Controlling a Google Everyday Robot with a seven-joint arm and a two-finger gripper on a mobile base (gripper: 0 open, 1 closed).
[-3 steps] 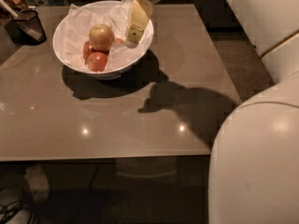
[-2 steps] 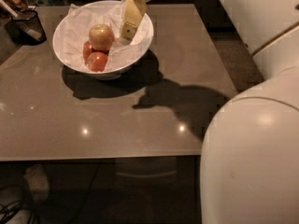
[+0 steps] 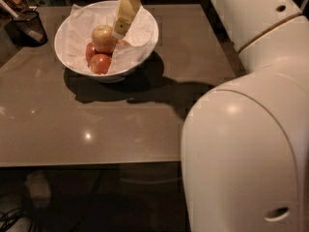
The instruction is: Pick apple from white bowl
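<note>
Because the apple (image 3: 103, 37) sits atop smaller red apples (image 3: 100, 63) in the paper-lined white bowl (image 3: 59, 45) at upper left, the gripper (image 3: 120, 28) slants down just right of it, presumably to reach it; how wide it stands I cannot tell.

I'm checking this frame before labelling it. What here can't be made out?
Camera view:
- End effector, at the far side of the white bowl, next to the apple: top cut off by the upper edge.
- Red apples: partly under the apple and paper, count unclear.
- Table: right side hidden by the robot arm.
- Dark cup: contents too dim.
</note>
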